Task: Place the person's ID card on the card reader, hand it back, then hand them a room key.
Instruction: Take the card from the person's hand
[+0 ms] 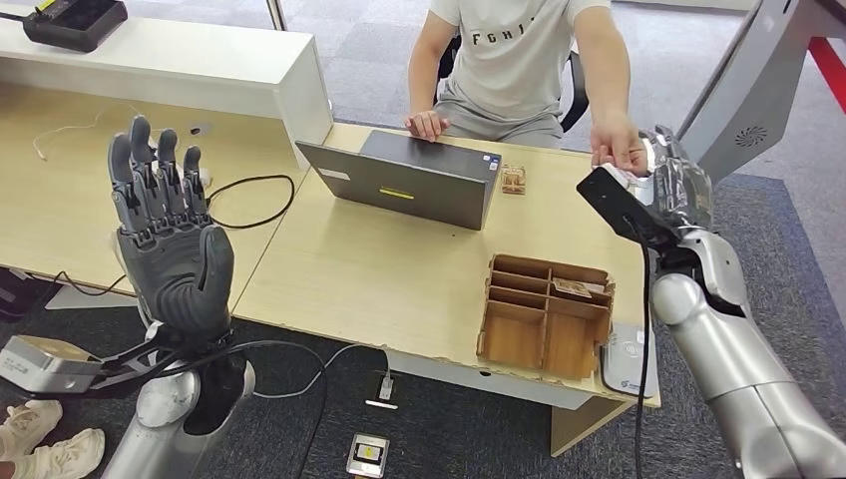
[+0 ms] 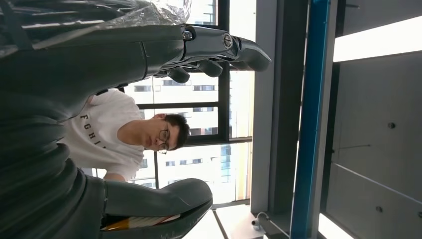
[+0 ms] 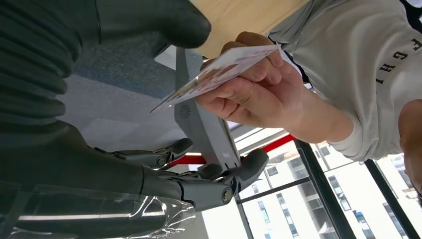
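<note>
A person's hand holds out a pale ID card across the table's far right corner. My right hand is raised beside it with thumb and fingers closing but still apart. The card's end reaches into the gap between them, and I see no grip on it. The white card reader lies at the table's near right edge. A wooden compartment box next to it has a card in a back compartment. My left hand is held up at the left, fingers straight, holding nothing.
The person sits behind the table with a grey laptop in front of them. A small printed card lies beside the laptop. A white counter with a black device stands at the back left. Cables trail over the left desk.
</note>
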You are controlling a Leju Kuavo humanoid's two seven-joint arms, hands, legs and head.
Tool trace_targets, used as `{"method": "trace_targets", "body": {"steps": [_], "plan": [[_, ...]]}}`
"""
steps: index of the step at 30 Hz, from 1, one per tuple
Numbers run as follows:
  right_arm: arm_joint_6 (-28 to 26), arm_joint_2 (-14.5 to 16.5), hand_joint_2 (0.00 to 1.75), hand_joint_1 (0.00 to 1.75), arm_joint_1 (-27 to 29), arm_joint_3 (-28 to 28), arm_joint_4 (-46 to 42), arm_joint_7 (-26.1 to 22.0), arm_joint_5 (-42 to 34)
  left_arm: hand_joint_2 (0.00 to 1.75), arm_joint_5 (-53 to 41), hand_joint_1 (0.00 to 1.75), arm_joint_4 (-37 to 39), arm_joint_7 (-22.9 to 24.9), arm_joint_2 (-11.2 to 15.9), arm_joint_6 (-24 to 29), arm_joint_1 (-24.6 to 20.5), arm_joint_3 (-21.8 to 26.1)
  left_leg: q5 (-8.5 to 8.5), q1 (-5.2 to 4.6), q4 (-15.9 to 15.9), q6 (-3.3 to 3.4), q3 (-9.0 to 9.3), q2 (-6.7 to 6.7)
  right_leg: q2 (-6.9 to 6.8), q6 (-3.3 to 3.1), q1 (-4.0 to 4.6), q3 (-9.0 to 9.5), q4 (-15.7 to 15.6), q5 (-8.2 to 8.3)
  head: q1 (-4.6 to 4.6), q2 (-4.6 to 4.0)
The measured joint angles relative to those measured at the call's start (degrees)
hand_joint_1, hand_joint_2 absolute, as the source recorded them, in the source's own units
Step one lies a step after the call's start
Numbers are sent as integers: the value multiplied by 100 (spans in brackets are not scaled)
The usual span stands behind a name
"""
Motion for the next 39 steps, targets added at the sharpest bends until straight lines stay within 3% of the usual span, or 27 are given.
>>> {"method": "trace_targets", "body": {"steps": [31,35,39], "plan": [[-99,-146,175,175,53,99,252,-20,97,175,191,0,107,83,1,38,-144,-114,0,0,2,0,5,2,2,2,0,0,0,2,0,0],[-106,-280,175,175,145,63,95,56,40,175,189,0,116,63,1,84,-139,-126,0,-1,4,0,6,1,1,3,0,1,-1,3,0,0],[-126,-625,175,175,403,-78,-341,265,-83,175,173,0,116,57,3,80,-85,-119,-1,-1,8,1,5,0,0,4,0,1,-4,3,-1,0]]}}
